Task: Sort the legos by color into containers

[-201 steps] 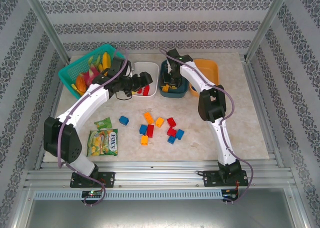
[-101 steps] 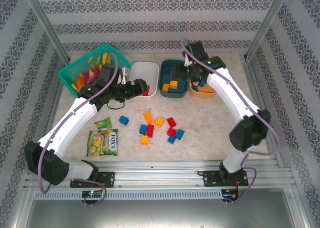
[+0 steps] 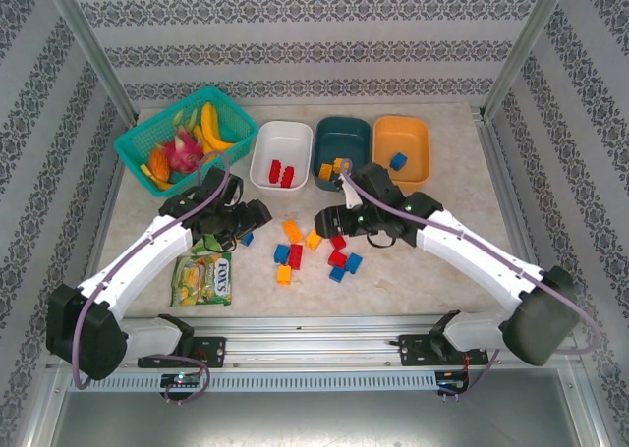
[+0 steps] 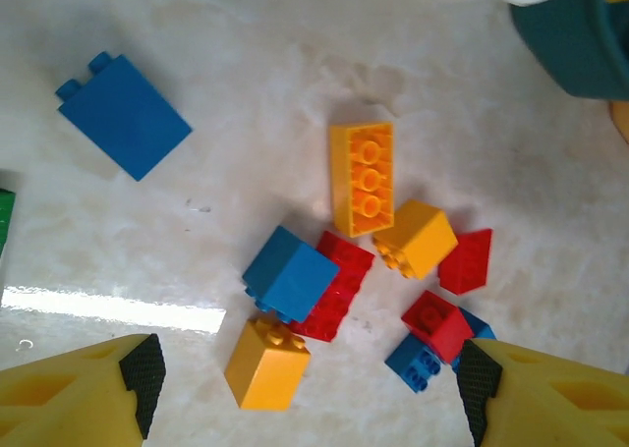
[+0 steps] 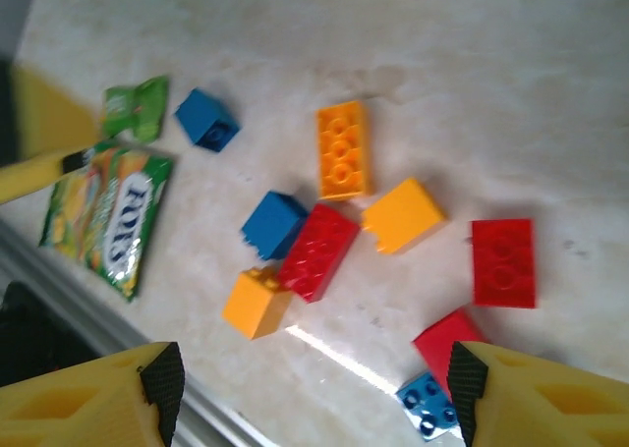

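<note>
The legos lie loose mid-table: a long orange brick (image 4: 363, 177), yellow bricks (image 4: 267, 362), blue bricks (image 4: 290, 273) and red bricks (image 4: 439, 324). One blue brick (image 4: 126, 116) lies apart to the left. The white tub (image 3: 282, 138) holds red bricks (image 3: 282, 174). Yellow bricks (image 3: 329, 169) lie in the dark teal tub (image 3: 343, 133), and the orange tub (image 3: 413, 133) has a blue brick (image 3: 398, 160) in it. My left gripper (image 3: 254, 217) hovers open just left of the pile, empty (image 4: 305, 388). The right gripper (image 3: 326, 219) hangs open over the pile's right side, empty (image 5: 310, 388).
A teal lattice basket of fruit (image 3: 138, 142) stands at the back left. A green snack packet (image 3: 201, 278) and a smaller green packet (image 5: 138, 108) lie front left of the pile. The table's metal front edge (image 5: 147, 388) runs close below the bricks.
Both arms have swung back from the tubs to well above the pile. The right gripper has opened, and a blue brick now lies in the orange tub.
</note>
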{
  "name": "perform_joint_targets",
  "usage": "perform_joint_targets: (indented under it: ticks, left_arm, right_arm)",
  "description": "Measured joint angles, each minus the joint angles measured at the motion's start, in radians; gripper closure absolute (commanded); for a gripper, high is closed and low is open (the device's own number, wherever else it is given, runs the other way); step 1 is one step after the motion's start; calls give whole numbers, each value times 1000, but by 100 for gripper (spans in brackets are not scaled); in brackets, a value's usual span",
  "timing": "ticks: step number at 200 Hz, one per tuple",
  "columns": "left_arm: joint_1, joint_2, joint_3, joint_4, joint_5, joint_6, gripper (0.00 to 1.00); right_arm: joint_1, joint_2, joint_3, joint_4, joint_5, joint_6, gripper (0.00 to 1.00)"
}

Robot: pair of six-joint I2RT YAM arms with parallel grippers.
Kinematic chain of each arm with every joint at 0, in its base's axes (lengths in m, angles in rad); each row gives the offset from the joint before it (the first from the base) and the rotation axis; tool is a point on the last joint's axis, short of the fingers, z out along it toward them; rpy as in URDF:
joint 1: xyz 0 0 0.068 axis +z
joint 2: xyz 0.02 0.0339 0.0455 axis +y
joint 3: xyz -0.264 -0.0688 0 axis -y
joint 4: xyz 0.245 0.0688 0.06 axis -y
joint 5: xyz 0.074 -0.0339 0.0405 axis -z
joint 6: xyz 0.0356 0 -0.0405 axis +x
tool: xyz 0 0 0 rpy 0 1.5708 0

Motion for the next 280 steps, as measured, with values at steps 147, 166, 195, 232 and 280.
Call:
perform_joint_targets:
  ticks: [147,166,195,232,280]
  left_arm:
    - [-191,207,32,-13,-23,-35,26]
    - [-220,207,35,-27,-39,-28,26]
    - [-229,207,38,-39,-72,-25,26]
    - [-228,263,123,-37,-116,-26,27]
    - [-220,494,310,-27,-156,-29,33]
  right_arm:
    - [9,-225,-206,23,24,32,25]
    - [9,-245,-215,13,28,36,25]
    - [9,-290,-233,10,35,51,25]
    - [9,-367,-271,11,42,67,23]
    - [9,-381,-274,11,43,80,21]
